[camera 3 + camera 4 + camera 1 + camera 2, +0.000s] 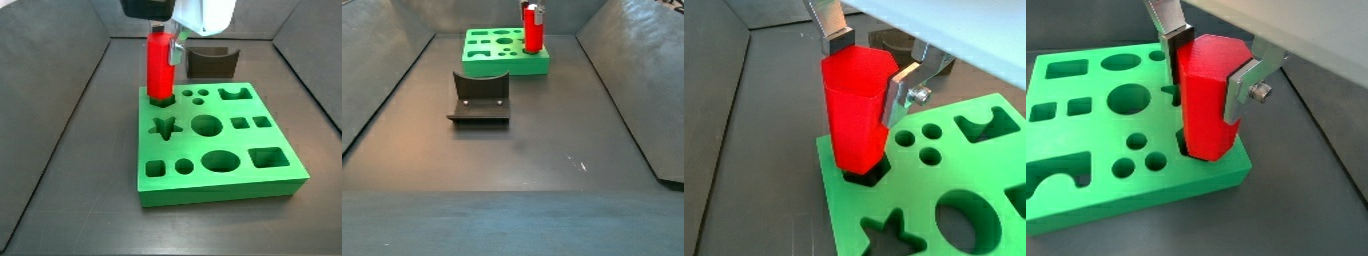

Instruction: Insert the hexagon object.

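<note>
The red hexagon object [858, 115] stands upright with its lower end just above the hexagonal hole at a corner of the green block [971, 160]. It shows in both wrist views [1207, 105] and both side views [159, 70] [533, 32]. My gripper [869, 72] is above the block, its silver fingers [1241, 82] pressed on opposite sides of the peg's upper part. In a side view the gripper [163, 30] sits over the block's far left corner. The block [247, 178] has several other shaped holes, all empty.
The dark fixture [210, 62] stands just behind the green block in one side view and in front of the block [480, 98] in the other. Dark sloping walls [629, 90] enclose the grey floor on the sides.
</note>
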### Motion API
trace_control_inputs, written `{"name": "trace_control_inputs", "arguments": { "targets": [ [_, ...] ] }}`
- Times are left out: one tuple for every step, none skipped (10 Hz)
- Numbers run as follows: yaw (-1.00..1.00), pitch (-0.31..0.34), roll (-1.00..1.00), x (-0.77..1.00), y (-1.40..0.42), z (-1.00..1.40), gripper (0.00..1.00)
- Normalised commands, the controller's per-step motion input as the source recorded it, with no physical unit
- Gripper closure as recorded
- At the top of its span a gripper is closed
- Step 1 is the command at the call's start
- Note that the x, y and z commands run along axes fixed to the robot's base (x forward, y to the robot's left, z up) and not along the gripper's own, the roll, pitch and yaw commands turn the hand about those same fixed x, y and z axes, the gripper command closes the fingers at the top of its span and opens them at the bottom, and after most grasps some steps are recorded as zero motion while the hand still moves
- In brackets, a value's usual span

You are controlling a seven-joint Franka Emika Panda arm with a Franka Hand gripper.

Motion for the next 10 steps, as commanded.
{"name": "trace_control_inputs", "arguments": {
  "targets": [
    [0.00,0.000,0.00,0.07,-0.11,-0.27,1.00],
    [0.00,0.041,0.00,0.24,0.00,-0.43,1.00],
    [0.00,0.033,0.07,0.27,-0.01,-0.63,1.00],
    [0.00,0.019,0.03,0.33,-0.23,-0.71,1.00],
    [0.00,0.019,0.09,0.37,-0.13,-0.87,1.00],
    [0.00,-0.010,0.13,0.21,-0.11,-1.00,1.00],
    [-0.25,-0.123,0.07,-0.25,-0.18,-0.97,1.00],
    [-0.27,-0.226,0.06,-0.70,-0.06,-0.75,1.00],
    [0.00,-0.267,0.09,-0.85,-0.16,-0.68,1.00],
    [0.00,-0.269,0.05,-0.60,-0.23,-0.73,1.00]
  ]
}}
